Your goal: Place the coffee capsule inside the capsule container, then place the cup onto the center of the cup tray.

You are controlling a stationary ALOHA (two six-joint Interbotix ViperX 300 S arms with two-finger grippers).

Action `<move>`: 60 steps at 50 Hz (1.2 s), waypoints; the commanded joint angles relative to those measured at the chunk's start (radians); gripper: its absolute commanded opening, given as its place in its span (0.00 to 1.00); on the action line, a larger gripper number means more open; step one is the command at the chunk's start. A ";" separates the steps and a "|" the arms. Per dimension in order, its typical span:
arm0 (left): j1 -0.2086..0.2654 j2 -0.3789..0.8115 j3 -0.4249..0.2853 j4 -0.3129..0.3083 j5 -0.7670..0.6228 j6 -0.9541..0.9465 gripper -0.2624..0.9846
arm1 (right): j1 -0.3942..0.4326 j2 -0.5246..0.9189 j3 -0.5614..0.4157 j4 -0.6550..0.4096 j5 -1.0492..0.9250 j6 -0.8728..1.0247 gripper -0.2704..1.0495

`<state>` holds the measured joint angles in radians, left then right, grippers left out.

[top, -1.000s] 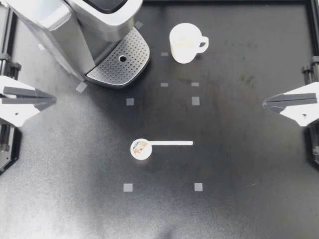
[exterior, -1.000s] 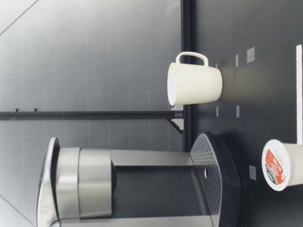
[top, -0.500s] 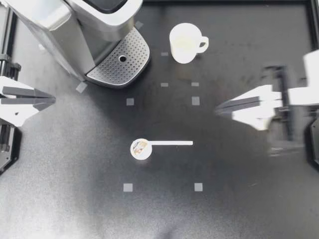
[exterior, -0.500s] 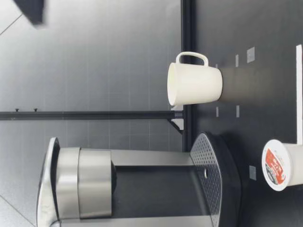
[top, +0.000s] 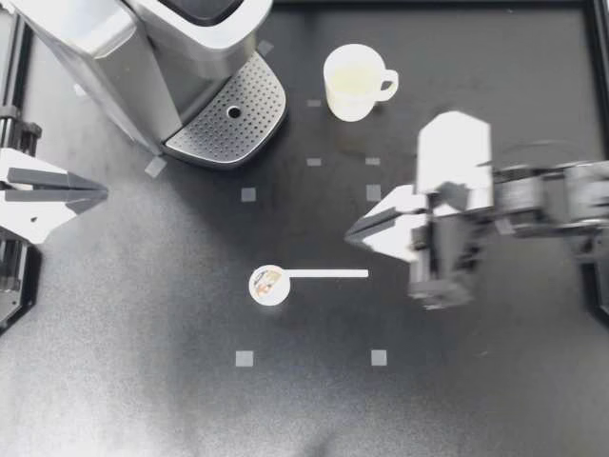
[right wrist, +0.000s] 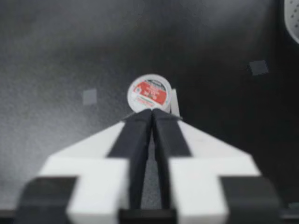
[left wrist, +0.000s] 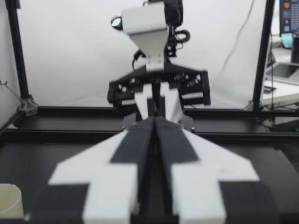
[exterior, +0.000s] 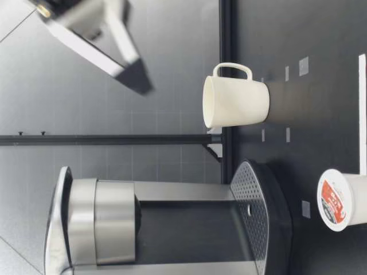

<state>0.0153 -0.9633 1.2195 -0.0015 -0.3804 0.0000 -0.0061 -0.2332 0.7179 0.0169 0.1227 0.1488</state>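
The white capsule (top: 269, 284) with a red lid stands on the black table, touching the end of a white strip (top: 328, 274). My right gripper (top: 354, 233) hovers just past the strip's other end, pointing at the capsule (right wrist: 149, 92), which lies ahead of its tips (right wrist: 152, 112); its fingers are together and hold nothing. The white cup (top: 354, 81) stands upright at the back, beside the perforated cup tray (top: 228, 114) of the coffee machine (top: 143, 48). My left gripper (top: 95, 193) rests shut and empty at the table's left edge. In the low view a gripper (exterior: 137, 83) hangs high above the cup (exterior: 238, 103).
Small grey tape squares (top: 247, 194) mark the table around the capsule. A black frame rail (top: 428, 4) runs along the back and sides. In the left wrist view, my right arm (left wrist: 156, 91) shows beyond the shut fingers (left wrist: 140, 140).
My right arm has swung in from the right edge toward the table's middle, its tips now near the strip's end. The left arm, capsule and cup have not moved.
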 commanded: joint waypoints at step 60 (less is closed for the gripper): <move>0.003 -0.006 -0.006 0.003 -0.006 0.015 0.32 | 0.046 0.437 -0.268 -0.025 0.107 -0.124 0.87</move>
<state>0.0169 -0.9710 1.2257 -0.0015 -0.3789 0.0138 0.0307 0.2117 0.4771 -0.0077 0.2378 0.0261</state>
